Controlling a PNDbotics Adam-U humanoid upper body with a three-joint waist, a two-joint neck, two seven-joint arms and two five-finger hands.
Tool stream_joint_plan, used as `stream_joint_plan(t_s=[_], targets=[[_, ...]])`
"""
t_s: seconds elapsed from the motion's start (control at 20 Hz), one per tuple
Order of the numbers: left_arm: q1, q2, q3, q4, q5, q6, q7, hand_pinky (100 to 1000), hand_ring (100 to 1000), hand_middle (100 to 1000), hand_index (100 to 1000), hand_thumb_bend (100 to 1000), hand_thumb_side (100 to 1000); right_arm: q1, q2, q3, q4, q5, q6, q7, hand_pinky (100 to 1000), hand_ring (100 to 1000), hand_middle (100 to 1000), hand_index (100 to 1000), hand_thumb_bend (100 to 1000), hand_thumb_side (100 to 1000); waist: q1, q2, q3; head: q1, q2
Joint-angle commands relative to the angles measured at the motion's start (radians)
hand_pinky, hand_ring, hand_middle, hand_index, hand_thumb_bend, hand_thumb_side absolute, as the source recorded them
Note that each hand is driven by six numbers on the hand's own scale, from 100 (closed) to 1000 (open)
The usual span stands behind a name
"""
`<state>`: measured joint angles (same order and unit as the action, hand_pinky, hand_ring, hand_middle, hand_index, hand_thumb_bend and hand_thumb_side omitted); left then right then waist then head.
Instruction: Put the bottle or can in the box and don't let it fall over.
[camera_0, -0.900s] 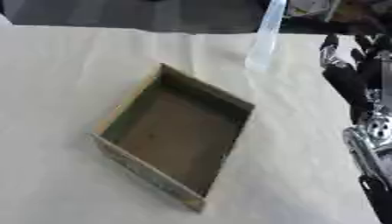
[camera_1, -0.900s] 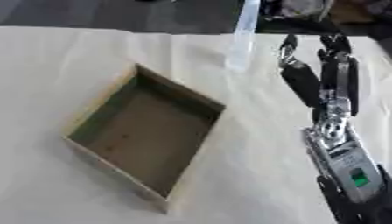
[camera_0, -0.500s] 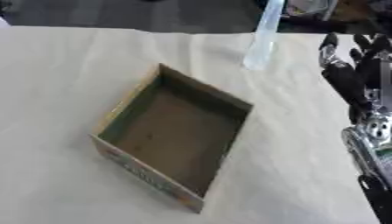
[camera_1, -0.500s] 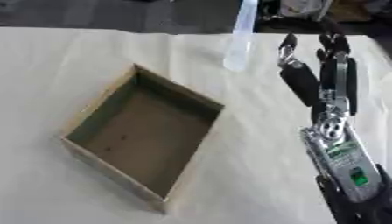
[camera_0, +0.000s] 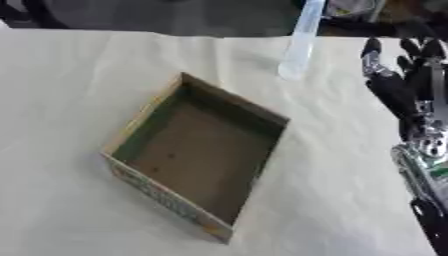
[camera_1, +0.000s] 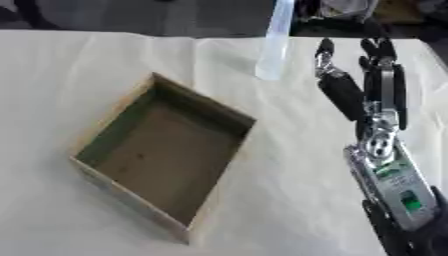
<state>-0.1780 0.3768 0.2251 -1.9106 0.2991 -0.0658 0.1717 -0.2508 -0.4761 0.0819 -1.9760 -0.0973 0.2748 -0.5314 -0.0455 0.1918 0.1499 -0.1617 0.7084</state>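
A clear plastic bottle (camera_1: 273, 42) stands upright near the table's far edge, its top cut off by the frame. An open cardboard box (camera_1: 162, 147) with a brown floor and green inner wall lies left of centre, turned at an angle, with nothing in it. My right hand (camera_1: 367, 87) rises from the right side with its fingers straight and pointing away from me. It is right of the bottle, apart from it, and holds nothing. My left hand does not show.
A cream cloth (camera_0: 79, 80) covers the table. Dark clutter and a yellowish thing (camera_1: 398, 10) lie past the far edge at the upper right. My right forearm (camera_1: 394, 185) runs along the right side.
The whole picture has hardly shifted, so the head kept still. The bottle, box and right hand keep their places relative to each other.
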Motion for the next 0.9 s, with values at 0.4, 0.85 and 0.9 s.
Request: stream_joint_plan(t_s=[0.4,0.85,0.9], targets=[[-0.013,0.021,0.008,-0.009,-0.005,-0.001,-0.007,1000,855,844,799,365,594,-0.133,-0.123,0.025,0.041,-0.066,0.153,0.122,1000,1000,1000,997,301,220,0.003,-0.013,0.008,-0.01,-0.016],[-0.018,0.019,0.007,-0.009,-0.005,0.0,-0.008,1000,854,844,799,364,595,-0.242,-0.119,0.051,0.174,-0.133,0.217,0.088,1000,1000,1000,998,297,261,0.0,-0.004,0.02,-0.015,-0.026],[-0.018,0.019,0.007,-0.009,-0.005,0.0,-0.008,1000,854,844,799,364,595,-0.253,-0.116,0.054,0.196,-0.143,0.216,0.077,1000,1000,1000,997,300,266,0.0,-0.003,0.02,-0.015,-0.026]])
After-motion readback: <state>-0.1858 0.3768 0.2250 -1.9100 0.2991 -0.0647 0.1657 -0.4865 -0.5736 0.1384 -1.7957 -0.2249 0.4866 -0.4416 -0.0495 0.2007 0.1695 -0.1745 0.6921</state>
